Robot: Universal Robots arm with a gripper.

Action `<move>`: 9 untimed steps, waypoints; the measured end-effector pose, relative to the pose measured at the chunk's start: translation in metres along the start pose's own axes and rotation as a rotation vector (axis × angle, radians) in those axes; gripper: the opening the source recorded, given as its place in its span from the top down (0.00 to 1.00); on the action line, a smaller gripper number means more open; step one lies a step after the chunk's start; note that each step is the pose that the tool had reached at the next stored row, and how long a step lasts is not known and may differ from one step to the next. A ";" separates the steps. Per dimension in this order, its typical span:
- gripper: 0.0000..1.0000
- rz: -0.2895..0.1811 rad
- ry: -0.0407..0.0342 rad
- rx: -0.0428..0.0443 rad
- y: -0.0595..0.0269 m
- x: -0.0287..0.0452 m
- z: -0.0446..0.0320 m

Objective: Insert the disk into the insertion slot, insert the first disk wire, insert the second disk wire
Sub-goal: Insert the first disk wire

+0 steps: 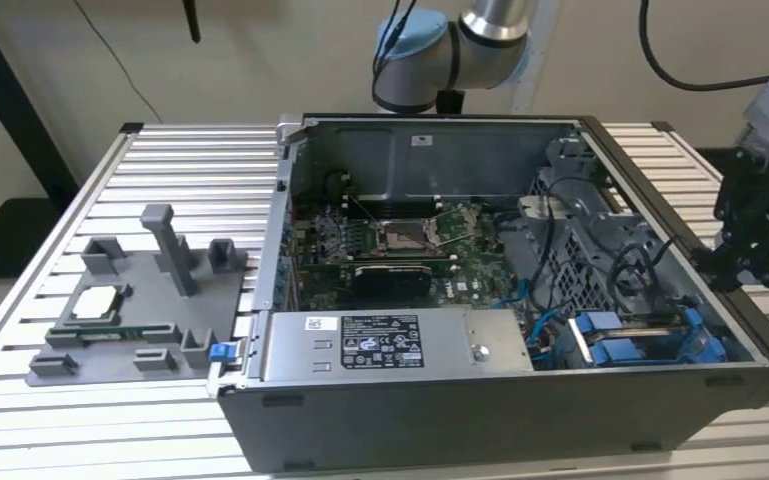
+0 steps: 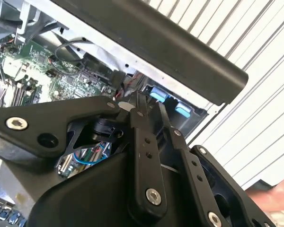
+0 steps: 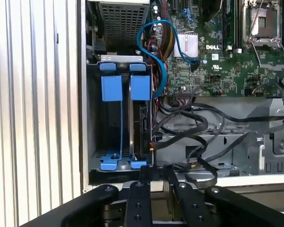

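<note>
The disk (image 3: 143,125), clipped in its blue carrier, is seen seated on edge in the insertion slot (image 3: 91,118), beside black cables (image 3: 194,124). The gripper (image 3: 159,171) is held over the computer case's (image 1: 491,420) side wall, its 2 fingers drawn together, nothing gripped.

Black tool (image 3: 157,172), silver arm (image 1: 498,18), blue joint cap (image 1: 400,38)
</note>
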State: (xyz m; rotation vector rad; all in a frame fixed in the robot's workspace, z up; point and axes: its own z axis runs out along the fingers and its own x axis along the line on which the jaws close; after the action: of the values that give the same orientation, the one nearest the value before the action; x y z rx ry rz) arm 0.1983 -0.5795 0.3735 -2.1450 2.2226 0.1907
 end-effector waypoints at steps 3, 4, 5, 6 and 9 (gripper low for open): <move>0.00 -0.001 0.0004 -0.0095 -0.0078 -0.0003 -0.0004; 0.00 -0.002 0.0006 -0.0109 -0.0090 -0.0004 -0.0005; 0.00 -0.002 0.0005 -0.0108 -0.0090 -0.0004 -0.0004; 0.00 -0.002 0.0004 -0.0109 -0.0090 -0.0004 -0.0004; 0.00 -0.002 0.0011 -0.0109 -0.0089 -0.0063 -0.0010</move>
State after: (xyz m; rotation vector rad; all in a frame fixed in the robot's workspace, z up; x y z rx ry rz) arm 0.2075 -0.5736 0.3748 -2.1531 2.2252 0.2021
